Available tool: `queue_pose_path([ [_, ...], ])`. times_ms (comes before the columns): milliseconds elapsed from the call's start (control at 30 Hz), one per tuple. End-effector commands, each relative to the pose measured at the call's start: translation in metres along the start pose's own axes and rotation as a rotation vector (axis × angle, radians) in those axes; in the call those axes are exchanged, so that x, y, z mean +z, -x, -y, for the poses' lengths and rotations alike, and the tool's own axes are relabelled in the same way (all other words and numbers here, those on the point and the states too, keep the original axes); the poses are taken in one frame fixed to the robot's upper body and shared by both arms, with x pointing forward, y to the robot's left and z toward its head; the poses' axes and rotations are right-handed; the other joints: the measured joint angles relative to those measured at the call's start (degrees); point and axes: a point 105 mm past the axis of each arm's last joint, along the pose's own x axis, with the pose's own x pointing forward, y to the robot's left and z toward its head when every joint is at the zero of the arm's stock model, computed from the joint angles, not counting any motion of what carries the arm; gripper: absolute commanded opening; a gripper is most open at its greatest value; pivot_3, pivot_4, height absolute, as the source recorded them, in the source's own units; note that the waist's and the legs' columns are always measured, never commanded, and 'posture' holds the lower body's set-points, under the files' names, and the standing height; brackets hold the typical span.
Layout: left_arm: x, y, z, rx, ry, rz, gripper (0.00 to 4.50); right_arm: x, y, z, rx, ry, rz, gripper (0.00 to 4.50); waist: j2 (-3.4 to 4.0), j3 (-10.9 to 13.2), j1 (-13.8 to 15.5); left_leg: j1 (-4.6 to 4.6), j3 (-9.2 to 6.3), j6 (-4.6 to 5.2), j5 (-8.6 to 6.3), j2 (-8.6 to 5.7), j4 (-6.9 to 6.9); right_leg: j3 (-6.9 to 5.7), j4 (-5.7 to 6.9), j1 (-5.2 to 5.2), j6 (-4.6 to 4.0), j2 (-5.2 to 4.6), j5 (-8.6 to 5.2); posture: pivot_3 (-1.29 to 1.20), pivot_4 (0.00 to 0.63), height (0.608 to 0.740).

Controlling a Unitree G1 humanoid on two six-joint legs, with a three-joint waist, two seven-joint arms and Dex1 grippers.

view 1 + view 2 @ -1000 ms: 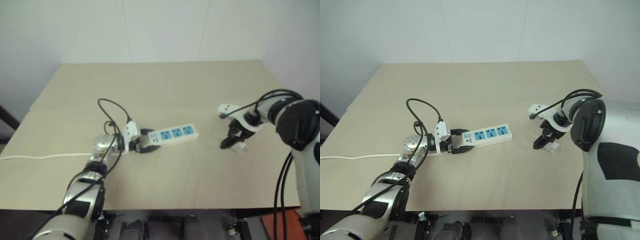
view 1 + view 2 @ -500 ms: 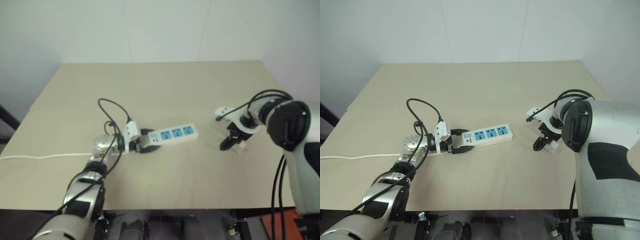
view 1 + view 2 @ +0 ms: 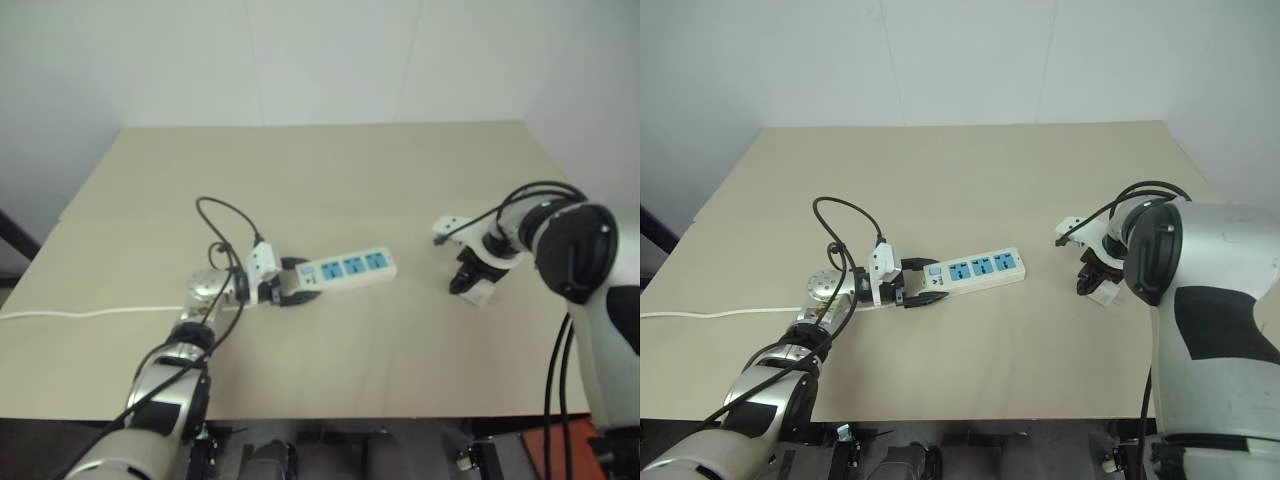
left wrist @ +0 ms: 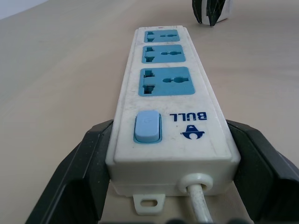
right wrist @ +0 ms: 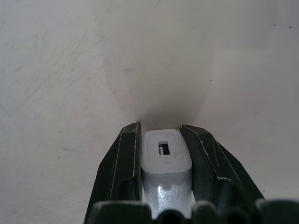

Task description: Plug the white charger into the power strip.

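Note:
The power strip (image 3: 350, 268) lies near the middle of the table, a long white bar with three blue sockets and a blue switch (image 4: 147, 126) at its cord end. My left gripper (image 4: 168, 168) holds that cord end, one black finger pressed on each side. The white charger (image 5: 166, 161) sits on the table at the right, a small white block with a slot in its end face. My right gripper (image 3: 470, 284) points down over it and is shut on it, both fingers tight against its sides.
The strip's thin white cord (image 3: 80, 313) trails off to the table's left edge. A black cable (image 3: 225, 215) loops above my left wrist. Bare tabletop (image 3: 420, 300) separates the strip from the charger. The table's front edge lies close below both arms.
My right gripper's fingers have come together on the white charger, and its wrist has tipped slightly. The left gripper and the power strip have stayed put.

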Motion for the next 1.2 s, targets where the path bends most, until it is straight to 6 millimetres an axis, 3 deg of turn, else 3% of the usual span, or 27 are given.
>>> queue_pose_path([
  [33, -0.002, 0.0, 0.004, -0.03, -0.002, -0.014, 3.26, 0.001, 0.016, 0.004, -0.007, -0.011, 0.048, 1.12, 0.0, 0.0, 0.0, 0.0, 0.0, 0.0, 0.0, 0.0, 0.0, 0.0, 0.0, 0.0, 0.0, 0.0, 0.0, 0.0, 0.15, 0.74],
  [333, -0.001, 0.001, 0.013, -0.123, -0.001, -0.014, 3.26, 0.041, 0.091, 0.014, -0.014, -0.155, 0.43, 1.12, 0.01, 0.0, 0.1, 0.0, 0.01, 0.04, -0.03, 0.01, -0.13, 0.0, -0.07, -0.06, 0.0, 0.02, 0.0, 0.0, 0.15, 0.74],
  [467, 0.0, 0.004, 0.018, -0.171, 0.006, -0.01, 3.26, 0.056, 0.107, 0.012, 0.043, -0.242, 0.608, 1.12, 0.0, 0.0, 0.4, -0.01, 0.02, 0.11, -0.07, 0.0, -0.12, 0.0, -0.09, -0.02, 0.0, 0.01, 0.0, 0.0, 0.15, 0.74],
  [567, 0.0, 0.006, 0.021, -0.192, 0.006, -0.01, 3.26, 0.064, 0.103, 0.011, 0.099, -0.239, 0.752, 1.12, 0.0, 0.0, 0.5, -0.02, 0.03, 0.14, -0.09, -0.01, -0.13, 0.0, -0.13, -0.02, 0.0, 0.01, 0.0, 0.0, 0.15, 0.74],
  [667, 0.0, 0.008, 0.022, -0.201, 0.009, -0.01, 3.26, 0.072, 0.083, 0.006, 0.103, 0.0, 1.041, 1.12, -0.14, -0.1, 0.3, 0.01, 0.02, 0.17, -0.1, 0.01, -0.11, -0.06, -0.19, 0.09, 0.0, 0.02, 0.0, 0.0, 0.15, 0.74],
  [733, 0.0, 0.009, 0.023, -0.211, 0.011, -0.008, 3.26, 0.071, 0.06, -0.009, 0.075, 0.165, 1.226, 1.12, -0.28, -0.1, -0.1, 0.18, -0.01, 0.19, -0.12, 0.02, -0.1, -0.15, -0.44, 0.45, 0.01, 0.04, 0.0, 0.0, 0.15, 0.74],
  [800, 0.001, 0.01, 0.024, -0.22, 0.01, -0.008, 3.26, 0.07, 0.043, -0.025, 0.033, 0.251, 1.352, 1.12, -0.31, -0.1, -0.8, 0.38, -0.05, 0.23, -0.14, -0.03, -0.22, -0.21, -1.22, 0.86, 0.03, 0.01, -0.01, 0.0, 0.15, 0.74],
  [867, 0.002, 0.01, 0.025, -0.232, 0.01, -0.005, 3.26, 0.074, 0.032, -0.042, -0.017, 0.3, 1.476, 1.12, -0.32, -0.1, -1.6, 0.32, -0.02, 0.24, -0.14, -0.02, -0.23, -0.17, -1.21, 0.86, 0.03, -0.05, -0.01, 0.0, 0.15, 0.74],
  [1000, 0.003, 0.01, 0.026, -0.242, 0.006, -0.003, 3.26, 0.077, 0.028, -0.06, -0.115, 0.353, 1.609, 1.12, -0.38, 0.0, -2.9, 0.32, -0.06, 0.29, -0.17, 0.01, -0.21, -0.2, -1.35, 1.05, 0.09, -0.11, 0.03, 0.0, 0.15, 0.74],
  [1200, 0.004, 0.01, 0.026, -0.256, -0.002, -0.01, 3.26, 0.083, 0.033, -0.069, -0.148, 0.41, 1.658, 1.12, -0.45, 0.0, -2.9, 0.56, -0.36, 0.3, -0.18, 0.01, -0.23, -0.42, -1.68, 1.59, 0.1, -0.01, 0.04, 0.0, 0.15, 0.74],
])
